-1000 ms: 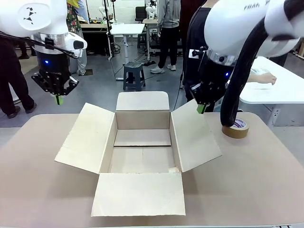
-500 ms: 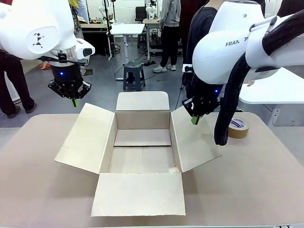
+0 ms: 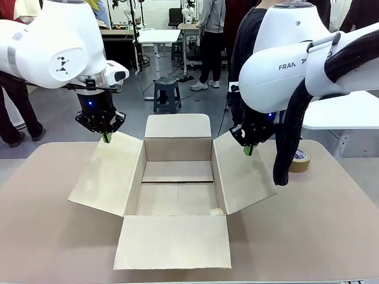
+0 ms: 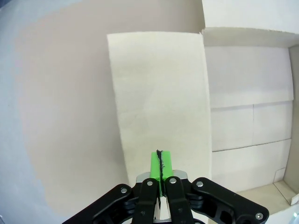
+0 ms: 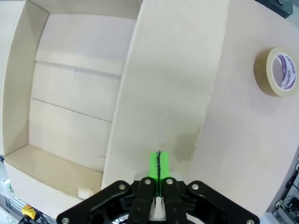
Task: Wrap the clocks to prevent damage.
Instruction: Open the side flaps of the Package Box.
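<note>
Front: fixed, robot's side, facing across table (image 3: 331, 231) | Wrists: close, looking down on left flap (image 4: 159, 93), right flap (image 5: 173, 84) | Shared: cardboard box (image 3: 177, 171)

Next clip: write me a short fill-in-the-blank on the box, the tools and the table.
The cardboard box has ___ flaps spread open.
The left tool and right tool are both ___, holding nothing.
Beside the box's right flap lies a roll of ___.
Missing: four; shut; tape.
</note>
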You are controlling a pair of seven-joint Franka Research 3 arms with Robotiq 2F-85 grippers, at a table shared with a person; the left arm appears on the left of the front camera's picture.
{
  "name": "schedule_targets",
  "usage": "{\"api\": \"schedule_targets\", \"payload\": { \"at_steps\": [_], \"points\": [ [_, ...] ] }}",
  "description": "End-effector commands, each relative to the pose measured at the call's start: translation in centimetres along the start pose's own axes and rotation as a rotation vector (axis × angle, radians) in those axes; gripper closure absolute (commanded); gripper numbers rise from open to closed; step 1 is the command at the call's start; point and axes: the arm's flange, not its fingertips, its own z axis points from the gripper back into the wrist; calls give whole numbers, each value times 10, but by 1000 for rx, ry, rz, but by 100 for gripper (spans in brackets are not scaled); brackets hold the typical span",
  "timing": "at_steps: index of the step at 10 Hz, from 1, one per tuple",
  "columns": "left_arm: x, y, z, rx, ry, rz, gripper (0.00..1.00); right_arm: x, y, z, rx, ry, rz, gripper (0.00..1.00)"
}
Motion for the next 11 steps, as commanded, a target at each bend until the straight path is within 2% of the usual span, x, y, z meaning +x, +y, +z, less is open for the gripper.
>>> {"api": "schedule_targets", "payload": {
  "at_steps": [1, 6, 11],
  "points": [
    [1, -3, -2, -28, 45, 7, 100, 1, 3, 0, -37, 13, -33, 99],
    [-6, -6, -18, 0, 123, -37, 100, -6, 2, -13, -112, 31, -116, 99],
    [-13, 14, -46, 0, 165, -3, 100, -11, -2, -48, -97, 47, -120, 99]
  ]
}}
